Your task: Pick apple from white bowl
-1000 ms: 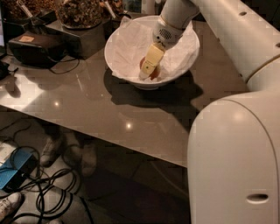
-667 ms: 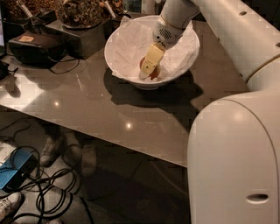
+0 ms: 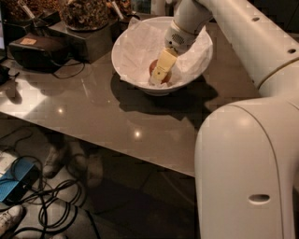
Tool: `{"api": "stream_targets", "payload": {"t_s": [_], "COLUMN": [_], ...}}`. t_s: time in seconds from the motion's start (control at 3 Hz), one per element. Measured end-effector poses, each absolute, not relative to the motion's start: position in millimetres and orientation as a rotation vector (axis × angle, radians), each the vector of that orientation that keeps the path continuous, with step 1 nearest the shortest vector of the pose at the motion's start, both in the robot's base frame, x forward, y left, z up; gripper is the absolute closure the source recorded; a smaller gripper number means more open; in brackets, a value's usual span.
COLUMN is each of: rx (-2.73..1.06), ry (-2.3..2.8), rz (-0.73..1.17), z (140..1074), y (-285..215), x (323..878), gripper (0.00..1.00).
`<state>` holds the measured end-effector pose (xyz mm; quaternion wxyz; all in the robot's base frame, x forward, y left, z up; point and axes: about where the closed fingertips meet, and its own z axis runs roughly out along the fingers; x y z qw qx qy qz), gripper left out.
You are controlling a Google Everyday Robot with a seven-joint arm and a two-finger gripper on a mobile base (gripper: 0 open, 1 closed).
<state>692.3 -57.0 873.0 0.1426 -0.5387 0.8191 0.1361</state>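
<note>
One hand point(image 3: 159, 74), on one white arm point(image 3: 243, 32), is reaching down into the single large glossy white bowl point(image 3: 125, 73), which is standing on the brown glossy desk point(image 3: 107, 116). The one small round red-orange apple point(image 3: 153, 68) is lying directly under the hand on the crinkled white paper point(image 3: 138, 49) lining the bowl. The hand's pale yellow tip is crossing the apple's middle, so only slivers of red are showing on either side of it. Its far side is hidden, and I cannot tell how wide it is standing or whether it is gripping the fruit. Beyond the hand and to its left, at least two dark containers of brown snacks point(image 3: 84, 13) are being cut off by the top edge. Farther left, one black box point(image 3: 39, 50) with a cable is sitting on the desk. The robot's rounded white body point(image 3: 247, 168) is blocking the desk's near right part. In front of the hand, bare desk is running from the bowl to the near edge.
</note>
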Motion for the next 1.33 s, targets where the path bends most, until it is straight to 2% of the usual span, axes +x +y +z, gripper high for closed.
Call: {"api": "stream_targets", "payload": {"t_s": [1.0, 1.33], "rx": [-1.577, -1.584], "ry": [2.353, 2.305], "rz": [0.417, 0.448], "z": [863.3, 863.4], "y": [-49.0, -43.4], "x": [700.8, 700.5], "gripper": [0.12, 0.31]}}
